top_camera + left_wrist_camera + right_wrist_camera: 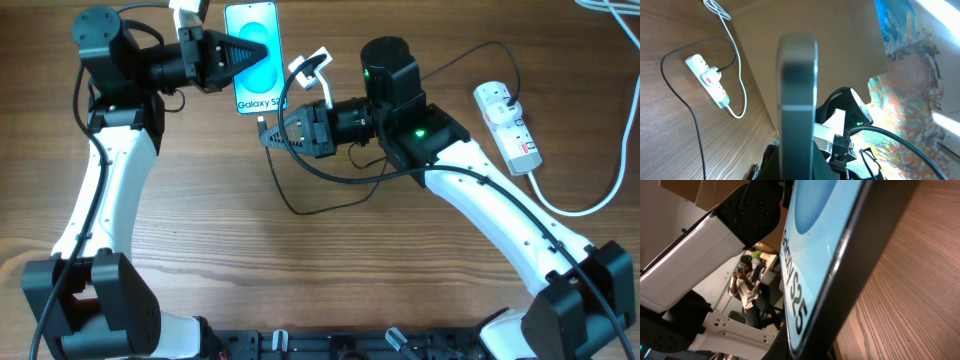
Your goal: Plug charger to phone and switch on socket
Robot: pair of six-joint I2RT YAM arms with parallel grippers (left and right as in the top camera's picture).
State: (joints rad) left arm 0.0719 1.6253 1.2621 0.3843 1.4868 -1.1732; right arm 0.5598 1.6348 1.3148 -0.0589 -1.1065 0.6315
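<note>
My left gripper (238,55) is shut on the phone (255,60) and holds it off the table at the back. The phone's teal-and-white screen reads "Galaxy S25". In the left wrist view the phone (797,95) shows edge-on. It fills the middle of the right wrist view (812,250). My right gripper (272,132) is shut on the charger's connector (263,120), just below the phone's bottom edge. The connector can't be made out in the left wrist view (842,142). I cannot tell whether it is seated in the phone. The charger's black cable (300,205) loops over the table to its plug (512,103) in the socket (510,135).
The socket's thick white cord (590,205) curves off to the right edge. The socket (707,80) and its cord (740,80) also show in the left wrist view. A white clip-like part (312,68) sticks up behind my right gripper. The table is wood-grained.
</note>
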